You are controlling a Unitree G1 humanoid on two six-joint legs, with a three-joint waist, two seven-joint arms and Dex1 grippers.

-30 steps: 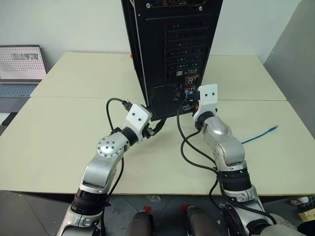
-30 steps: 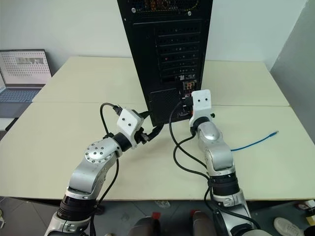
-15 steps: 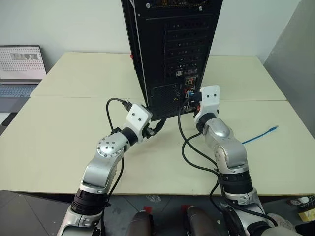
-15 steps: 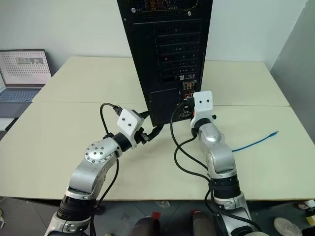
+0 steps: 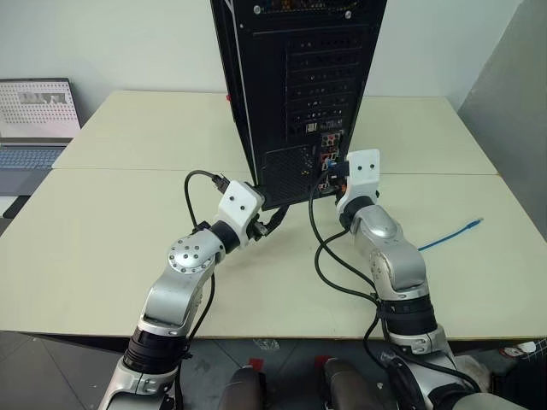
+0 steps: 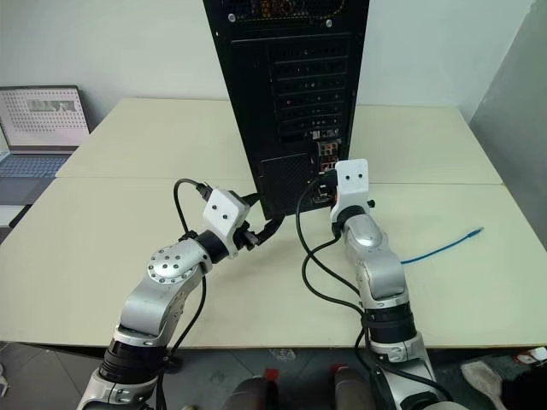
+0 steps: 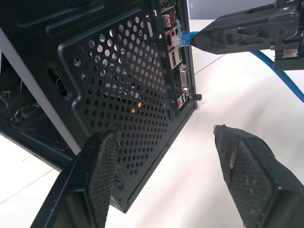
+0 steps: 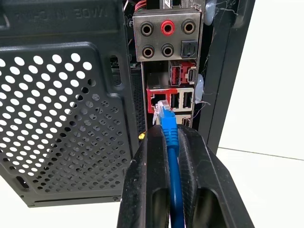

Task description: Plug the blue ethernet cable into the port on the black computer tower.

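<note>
Nearest the camera, the left gripper sits at about seven o'clock from the base of the black computer tower, its two fingers spread apart with nothing between them; one finger lies against the perforated vent grille low on the rear face, the other hangs over bare table.

At about five o'clock from the tower's base, the right gripper is clenched on the blue ethernet cable, the cord running up the narrow slot between its two fingers. The clear plug sticks out past the fingertips and sits right at the connector panel, just in front of the port in the red-edged block; whether it is seated inside cannot be told. Above that block are red USB sockets and a cluster of round audio jacks.

The rest of the cable trails off to three o'clock across the table, its free end lying flat and well apart from the tower.

Farther back, at ten o'clock, a laptop stands open on a separate surface beside the table.
</note>
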